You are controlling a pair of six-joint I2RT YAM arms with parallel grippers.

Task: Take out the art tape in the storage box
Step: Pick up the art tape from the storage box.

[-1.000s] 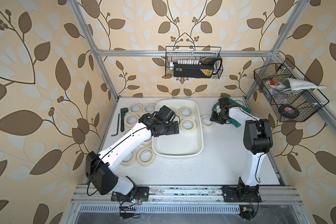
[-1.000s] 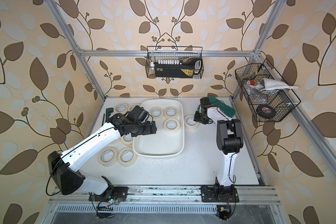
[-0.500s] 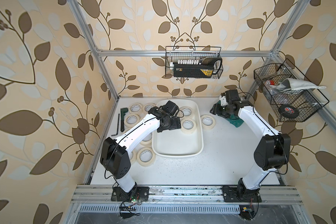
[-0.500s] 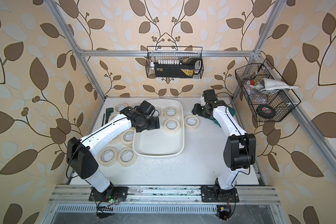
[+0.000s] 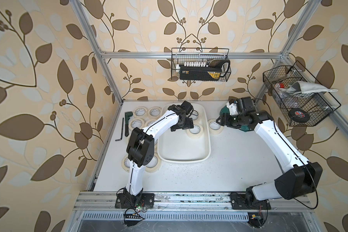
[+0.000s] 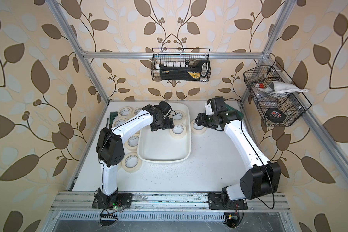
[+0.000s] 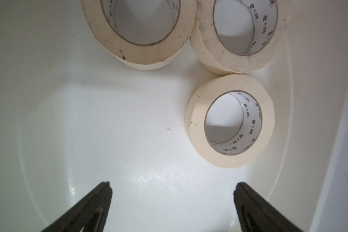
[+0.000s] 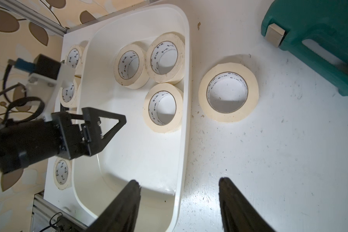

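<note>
A speckled white tabletop (image 5: 219, 170) is sitting inside a metal frame, with leaf-patterned walls rising behind it. The storage box (image 5: 184, 149) is resting near the middle, and three rolls of the art tape (image 7: 229, 120) are lying flat, clustered close together at its far end. The left gripper (image 7: 172, 186) is hovering over the box's bare floor, jaws spread wide with nothing between them. The right gripper (image 8: 179, 181) is hanging above the box's right rim, jaws likewise parted and empty. Just right of the box, another roll (image 8: 228, 92) is lying on the table near a teal case (image 8: 319, 30), and more rolls (image 5: 140, 111) are lying on the table to the box's left.
</note>
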